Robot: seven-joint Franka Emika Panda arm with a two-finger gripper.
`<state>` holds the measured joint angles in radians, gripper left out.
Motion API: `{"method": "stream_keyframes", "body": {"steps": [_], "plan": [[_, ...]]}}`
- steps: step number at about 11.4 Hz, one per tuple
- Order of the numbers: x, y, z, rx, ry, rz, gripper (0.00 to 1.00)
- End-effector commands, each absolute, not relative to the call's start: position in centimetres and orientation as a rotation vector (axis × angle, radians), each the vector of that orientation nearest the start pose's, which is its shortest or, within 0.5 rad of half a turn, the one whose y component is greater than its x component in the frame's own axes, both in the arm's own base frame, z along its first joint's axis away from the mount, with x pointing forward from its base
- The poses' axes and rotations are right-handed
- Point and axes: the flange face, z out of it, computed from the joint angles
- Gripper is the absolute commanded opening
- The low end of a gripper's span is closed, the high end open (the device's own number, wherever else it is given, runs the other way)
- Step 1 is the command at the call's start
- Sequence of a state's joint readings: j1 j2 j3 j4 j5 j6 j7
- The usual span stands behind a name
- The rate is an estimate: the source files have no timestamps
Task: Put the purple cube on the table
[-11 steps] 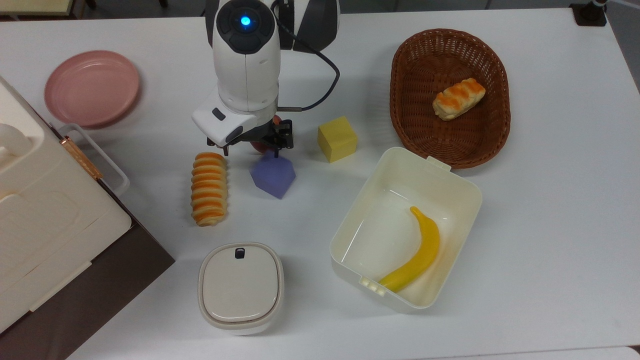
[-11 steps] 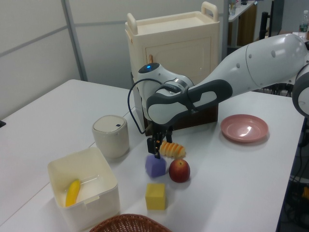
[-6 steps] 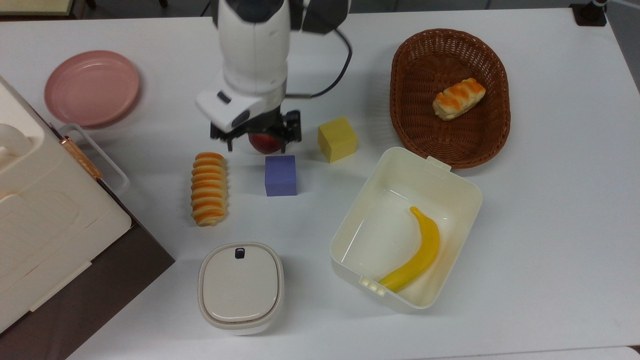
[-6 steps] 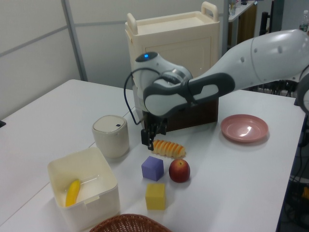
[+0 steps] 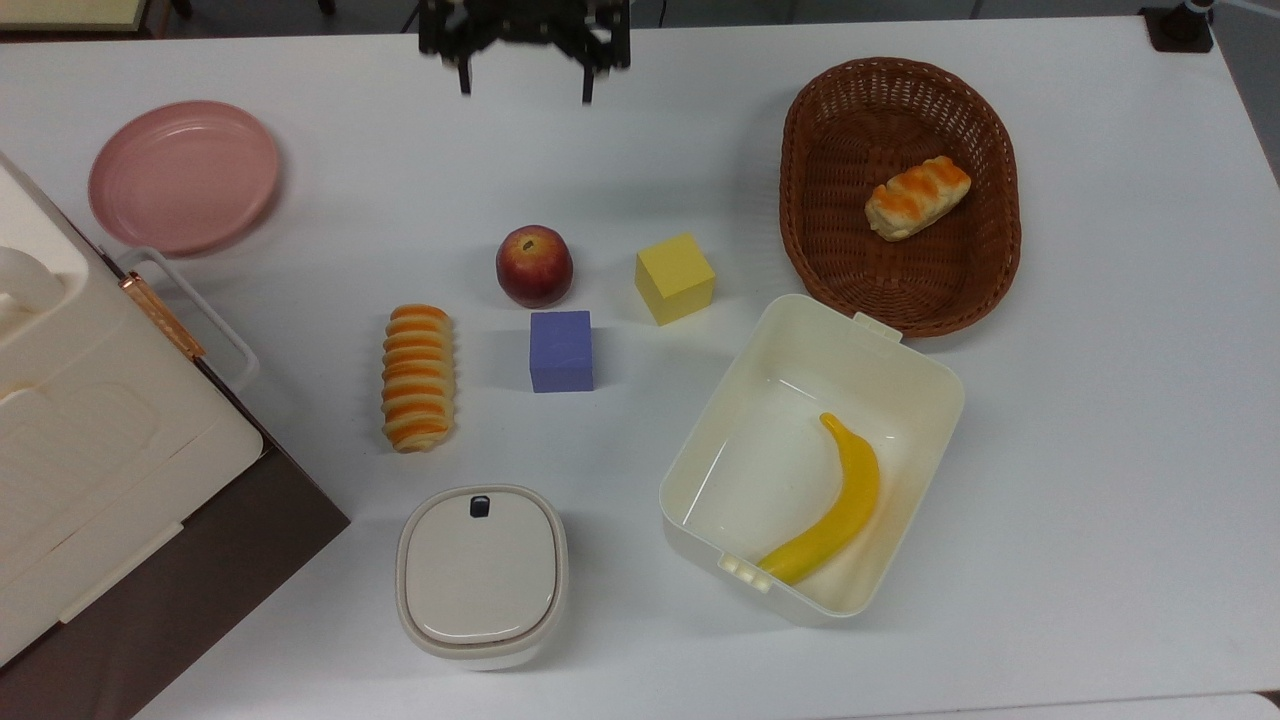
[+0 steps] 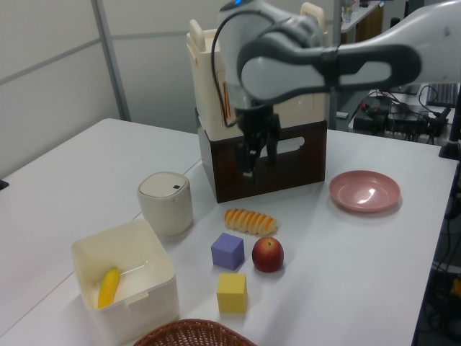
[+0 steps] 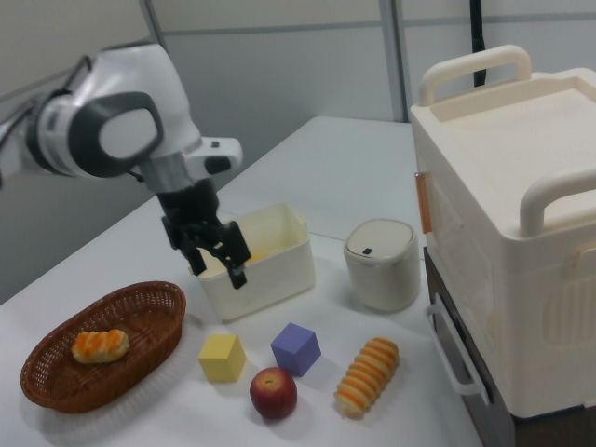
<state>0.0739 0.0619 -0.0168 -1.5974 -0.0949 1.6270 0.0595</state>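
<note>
The purple cube (image 5: 561, 350) sits flat on the white table (image 5: 1100, 420), between the red apple (image 5: 534, 265) and the striped bread roll (image 5: 418, 377). The Panda's gripper (image 5: 523, 70), fingers spread and empty, hangs high above the table's far edge, with the cube well below it.

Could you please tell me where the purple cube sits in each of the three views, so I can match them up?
Top view: the purple cube lies on the table near the centre, just below the apple.
Left view: the cube is low in the middle, left of the apple.
Right view: the cube is low in the middle, above and right of the apple.
Shared landmark: the apple.
</note>
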Motion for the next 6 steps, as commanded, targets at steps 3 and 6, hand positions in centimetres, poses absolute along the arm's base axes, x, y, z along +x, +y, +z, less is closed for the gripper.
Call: {"method": "stream_keyframes", "body": {"steps": [3,6], "plan": [[55.37,1.46,60.34,-3.156,0.055,0.028,1.00],[55.39,1.58,60.24,-3.152,0.050,0.033,1.00]]}}
